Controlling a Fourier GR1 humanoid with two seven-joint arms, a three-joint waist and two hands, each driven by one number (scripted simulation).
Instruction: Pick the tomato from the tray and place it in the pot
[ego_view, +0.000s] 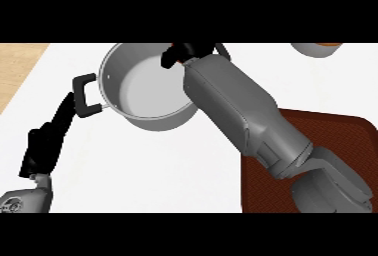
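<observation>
One tomato (169, 50): we see only an orange-red sliver, clasped in the curled right hand (189, 53) over the grey pot (156, 120), away from the brown tray (332, 131); left hand (43, 146), fingers straight.

Single cam: head view, steep look-down on the counter (162, 170).
It sits at my head and faces forward and down, so the counter's far side is at frame top and my arms enter from the lower edge. My right forearm (244, 110) comes in from the lower right, and my left hand (44, 142) is at lower left. Framing is close. The pot (144, 87) takes the upper centre, the tray (332, 135) runs out at the lower right, and a wood strip (18, 65) shows at upper left. Not mirrored: frame right = my right.
</observation>
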